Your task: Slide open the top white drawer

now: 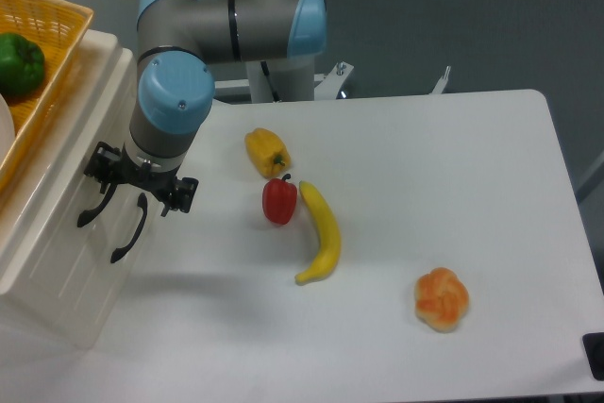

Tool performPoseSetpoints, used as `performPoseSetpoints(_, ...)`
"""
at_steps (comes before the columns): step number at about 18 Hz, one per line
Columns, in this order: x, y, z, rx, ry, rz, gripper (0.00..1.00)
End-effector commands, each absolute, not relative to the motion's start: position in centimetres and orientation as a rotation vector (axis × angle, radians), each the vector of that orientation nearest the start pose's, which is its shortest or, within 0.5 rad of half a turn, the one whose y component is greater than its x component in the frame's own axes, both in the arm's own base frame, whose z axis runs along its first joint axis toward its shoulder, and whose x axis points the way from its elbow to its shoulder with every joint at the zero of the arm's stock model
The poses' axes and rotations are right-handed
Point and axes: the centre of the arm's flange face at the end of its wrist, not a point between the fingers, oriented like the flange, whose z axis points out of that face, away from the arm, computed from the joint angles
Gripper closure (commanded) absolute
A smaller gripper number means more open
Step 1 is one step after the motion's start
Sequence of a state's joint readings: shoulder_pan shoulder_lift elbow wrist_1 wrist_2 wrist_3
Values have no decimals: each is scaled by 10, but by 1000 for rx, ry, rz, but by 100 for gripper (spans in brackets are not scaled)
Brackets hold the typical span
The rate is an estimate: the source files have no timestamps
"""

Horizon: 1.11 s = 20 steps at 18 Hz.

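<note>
The small cream-white cabinet stands at the table's left edge, its front facing right. The top white drawer has a curved black handle. Its front lies level with the lower drawer, which has its own black handle. My gripper points down at the drawer fronts, right over the upper ends of both handles. Its black fingers are spread apart. I cannot tell whether a finger touches the top handle.
A yellow wicker basket with a green pepper sits on top of the cabinet. On the table lie a yellow pepper, a red pepper, a banana and an orange bun-like fruit.
</note>
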<state>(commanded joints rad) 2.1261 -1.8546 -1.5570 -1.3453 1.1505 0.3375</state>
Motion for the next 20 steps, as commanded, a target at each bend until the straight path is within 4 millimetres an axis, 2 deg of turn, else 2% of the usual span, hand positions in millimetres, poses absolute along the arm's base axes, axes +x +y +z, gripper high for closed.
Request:
performPoseSetpoints(11, -166, 595, 369, -2929, -332, -586, 0)
performPoseSetpoints(20, -178, 592, 370, -2920, -351, -577, 0)
